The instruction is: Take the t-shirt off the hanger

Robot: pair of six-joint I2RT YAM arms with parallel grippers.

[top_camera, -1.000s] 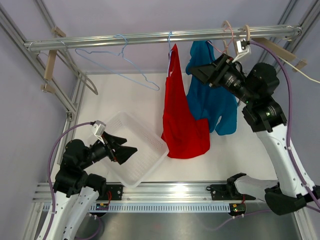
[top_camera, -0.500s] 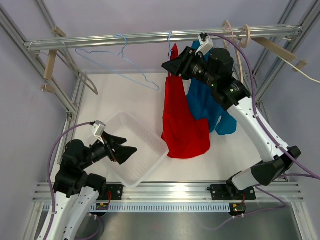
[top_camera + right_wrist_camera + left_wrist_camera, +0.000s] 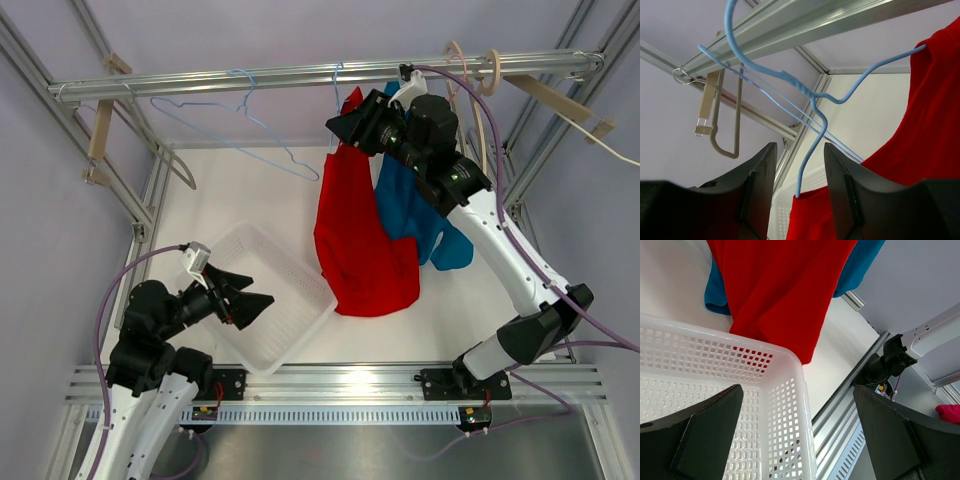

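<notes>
Overhead: the red t-shirt (image 3: 355, 240) is hung on a blue hanger (image 3: 339, 80), the right gripper (image 3: 340, 125) poised at its collar. Left wrist: the left gripper (image 3: 797, 390) is held agape over a basket (image 3: 715, 332). Right wrist: hanger wire is seen between parted fingers (image 3: 757, 190); the likely soft, light cloth is best pinched at the shoulder.

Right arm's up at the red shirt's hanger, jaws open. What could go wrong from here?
1. The right gripper straddles the blue hanger wire as well as cloth; closing here may drag the hanger off the rail, shirt and all.
2. The blue t-shirt hangs just behind the red t-shirt; a pull could snag it.
3. The red hem hangs beside the basket, not over it; a drop could miss.
</notes>
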